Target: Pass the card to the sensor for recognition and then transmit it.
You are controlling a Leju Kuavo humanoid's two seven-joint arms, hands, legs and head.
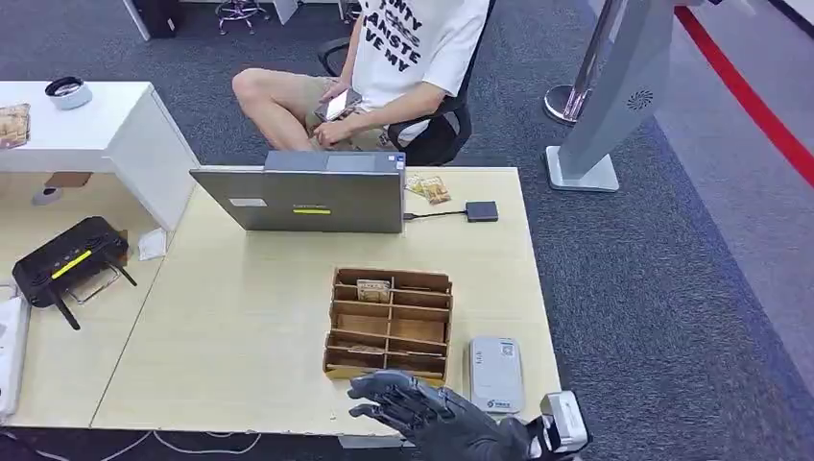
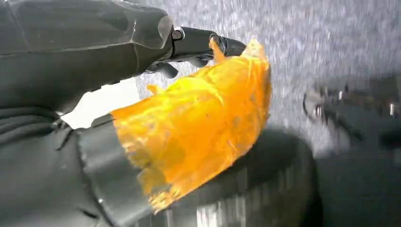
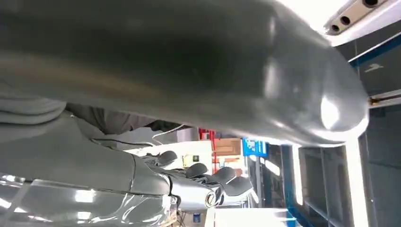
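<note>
1. The right hand is seen at the near table edge, dark fingers spread and empty, hovering just in front of the brown wooden compartment organiser.
2. The card is judged to be the small item standing in the organiser's far-left slot (too small to confirm); it is well apart from the right hand.
3. The grey-white rectangular card sensor lies flat just beside the organiser, on the right.
4. The left hand is seen over grey carpet, hanging low; an orange wrapping covers part of it, and whether the fingers are spread or curled cannot be told.
5. Risk: the slots are narrow, so thick fingers may be blocked by the dividers and the card pinched poorly or dropped.
6. Risk: the organiser may be shoved into the sensor, or off the near edge, if the reach is made low.
7. Risk: the silver laptop and the seated person could be neared on an overreach.
8. Writing: the person's white shirt shows partial black letters, roughly "VE MY"; the sensor carries a small blue mark (unreadable); the laptop's yellow sticker is unreadable.
</note>
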